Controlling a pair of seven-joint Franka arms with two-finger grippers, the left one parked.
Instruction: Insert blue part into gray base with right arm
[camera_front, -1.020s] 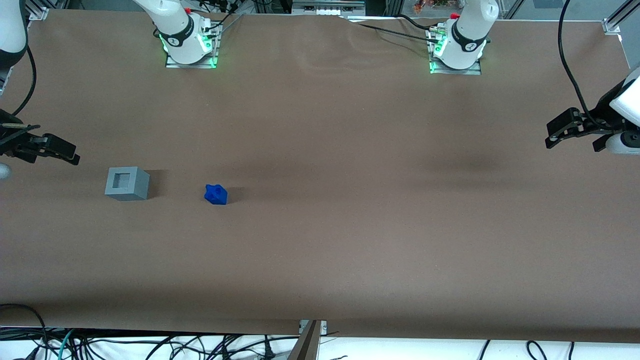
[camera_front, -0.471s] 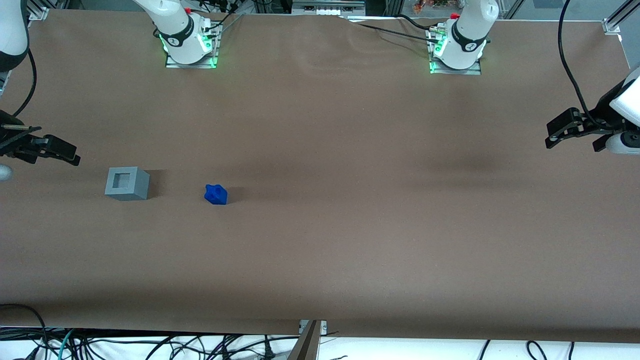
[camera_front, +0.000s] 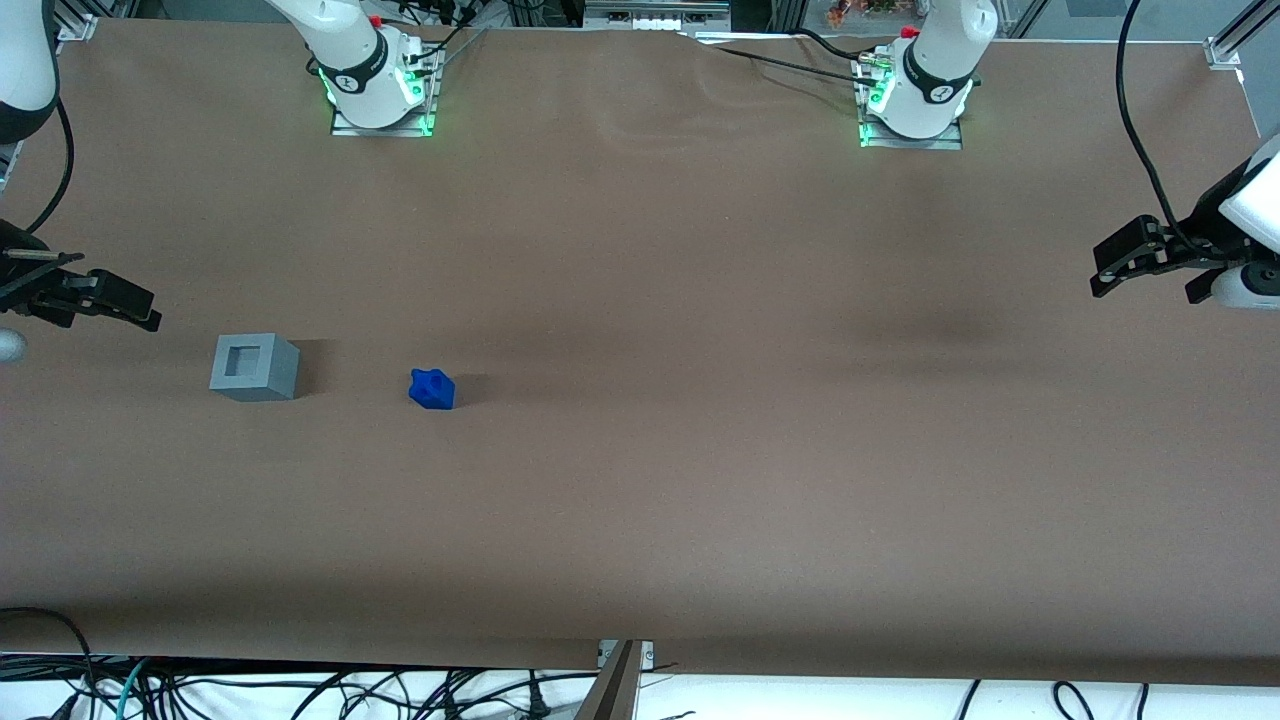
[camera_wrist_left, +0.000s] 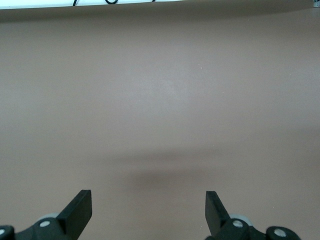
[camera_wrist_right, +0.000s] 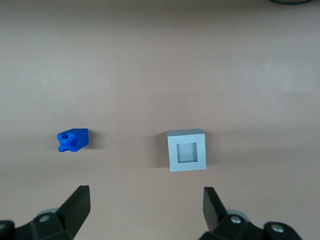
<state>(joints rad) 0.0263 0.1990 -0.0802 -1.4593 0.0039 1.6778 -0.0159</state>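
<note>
The gray base (camera_front: 255, 367) is a light-grey cube with a square recess in its top, standing on the brown table toward the working arm's end. The blue part (camera_front: 432, 388) lies on the table beside it, toward the table's middle, apart from it. My right arm's gripper (camera_front: 148, 310) hovers at the working arm's end, a little farther from the front camera than the base, open and empty. In the right wrist view the open gripper (camera_wrist_right: 145, 202) looks down on the gray base (camera_wrist_right: 187, 150) and the blue part (camera_wrist_right: 73, 140), both well below the fingers.
Two arm bases (camera_front: 378, 90) (camera_front: 915, 100) with green lights stand at the table's back edge. The parked arm's gripper (camera_front: 1135, 258) hangs over its end of the table. Cables (camera_front: 300, 690) lie below the front edge.
</note>
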